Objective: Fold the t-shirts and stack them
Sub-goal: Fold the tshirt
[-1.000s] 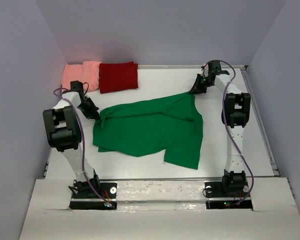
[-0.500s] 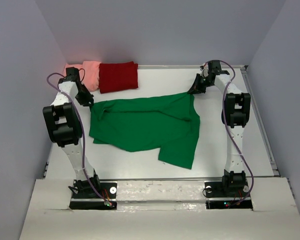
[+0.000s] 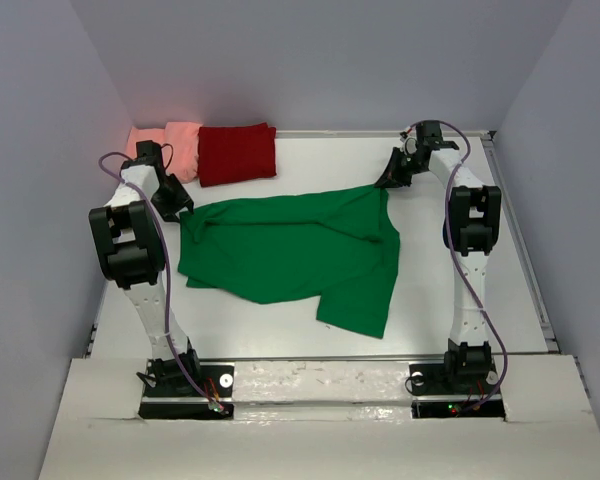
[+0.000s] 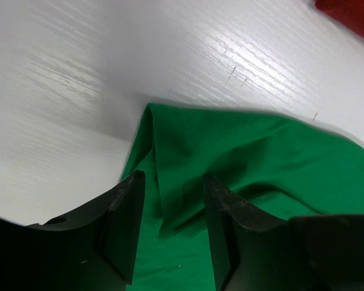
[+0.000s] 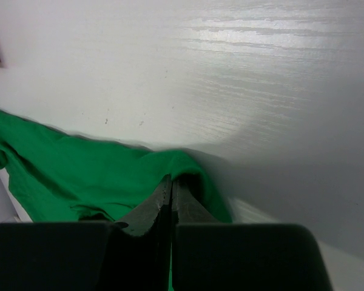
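Worktop of white, faintly grained board, boxed in by plain pale lilac-grey walls at the back and on both sides. Even, soft light, with a brighter sheen on the board in both wrist views.

Two arms, bolted at the near edge: left arm and right arm, white links with black joints, a purple cable looped along each.

Three shirts in all, one of each colour.

Green shirt spread over the middle of the worktop: bright, plain, rumpled rather than flat. Creases running across it, the far edge slanting up toward the right, one flap reaching toward the near edge at the right.

Pink shirt folded in the far left corner, against the wall. Red shirt, dark, folded into a rough rectangle, edge to edge with the pink one on its right. Both near the green shirt's far left part, with a strip of bare white board between.

Left pincer low at the green shirt's far left corner, jaws parted to a middling gap. Black fingers on either side of a ridge of green cloth, not squeezing it.

Right pincer at the far right corner of the green shirt, jaws pressed together on a small hump of the cloth.
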Robot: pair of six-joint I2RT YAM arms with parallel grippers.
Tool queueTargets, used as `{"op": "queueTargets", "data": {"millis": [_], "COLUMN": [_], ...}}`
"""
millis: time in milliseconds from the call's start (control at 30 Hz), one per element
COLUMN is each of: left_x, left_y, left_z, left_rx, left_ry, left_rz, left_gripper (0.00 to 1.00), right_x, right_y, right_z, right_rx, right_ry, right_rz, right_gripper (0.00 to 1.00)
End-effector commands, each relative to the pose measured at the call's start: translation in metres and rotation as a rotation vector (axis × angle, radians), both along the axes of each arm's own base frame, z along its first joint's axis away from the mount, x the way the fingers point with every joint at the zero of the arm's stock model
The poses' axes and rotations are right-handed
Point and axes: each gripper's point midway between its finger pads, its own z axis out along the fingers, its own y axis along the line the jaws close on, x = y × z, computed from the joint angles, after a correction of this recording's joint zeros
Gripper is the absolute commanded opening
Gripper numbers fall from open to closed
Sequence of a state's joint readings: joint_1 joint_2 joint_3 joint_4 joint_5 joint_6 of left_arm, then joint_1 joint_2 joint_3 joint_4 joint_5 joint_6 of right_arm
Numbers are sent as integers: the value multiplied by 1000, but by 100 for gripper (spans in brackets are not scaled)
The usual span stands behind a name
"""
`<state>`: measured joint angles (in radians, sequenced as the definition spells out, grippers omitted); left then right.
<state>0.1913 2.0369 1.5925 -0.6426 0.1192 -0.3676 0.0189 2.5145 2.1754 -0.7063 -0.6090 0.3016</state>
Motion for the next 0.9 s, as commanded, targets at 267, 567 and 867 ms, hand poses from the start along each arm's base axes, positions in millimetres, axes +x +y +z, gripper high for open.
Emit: {"op": "queueTargets", "data": {"millis": [267, 567, 867], "left_x": [14, 19, 18], "left_y": [4, 9, 10], "left_z": [-2, -3, 1], "left_rx": [1, 16, 27], "left_ry": [-15, 2, -5], "left_rz": [-13, -13, -12], "left_gripper": [34, 34, 38], "right_x": [6, 6, 6], "right_y": [-4, -4, -4], "right_z": [23, 22, 20], "right_rx": [12, 9, 11], "right_ry": [-68, -66, -64], "right_rz": [12, 11, 13], "right_gripper": [0, 0, 0]}}
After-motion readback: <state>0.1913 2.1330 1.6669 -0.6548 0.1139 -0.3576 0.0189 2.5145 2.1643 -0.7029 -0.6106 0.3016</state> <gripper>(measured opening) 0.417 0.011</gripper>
